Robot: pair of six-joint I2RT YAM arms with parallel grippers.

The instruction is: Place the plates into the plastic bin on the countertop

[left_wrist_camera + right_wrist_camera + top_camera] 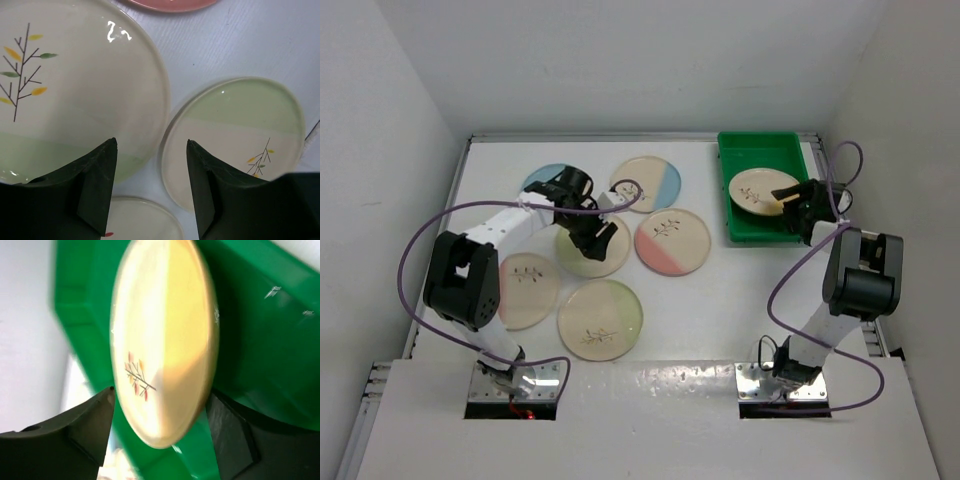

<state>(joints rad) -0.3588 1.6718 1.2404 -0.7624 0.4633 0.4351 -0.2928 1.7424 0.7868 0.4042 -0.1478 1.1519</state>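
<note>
Inside the shallow bright green plastic bin (735, 225), which stood at the far right part of the glossy white counter (720, 300), one round cream ceramic plate with a yellow segment (758, 191) was already placed. The right jaws were just beside its near rim and stood wide apart, with the plate's edge between them but, as far as I could see, not pressed by them. In the right wrist view this plate (165, 340) looked tilted against the green floor; I could not tell if it lay fully flat. I judge the jaws were wide so that the plate could settle by itself.

To the left of the bin, six more plates lay flat on the counter, near each other and all apart from the bin. The left jaws hung low over the cream plate with a green segment (582, 262) in the middle of this group, also wide apart and holding nothing. In the left wrist view that plate (75, 90) lay to the left, with only its rim before the jaws, and a second green plate (235, 130) lay just beside it. The wide opening probably served to take the rim of the plate, because a flat plate gives no other place to hold. The pink plate (672, 241) lay nearest to the bin.
</note>
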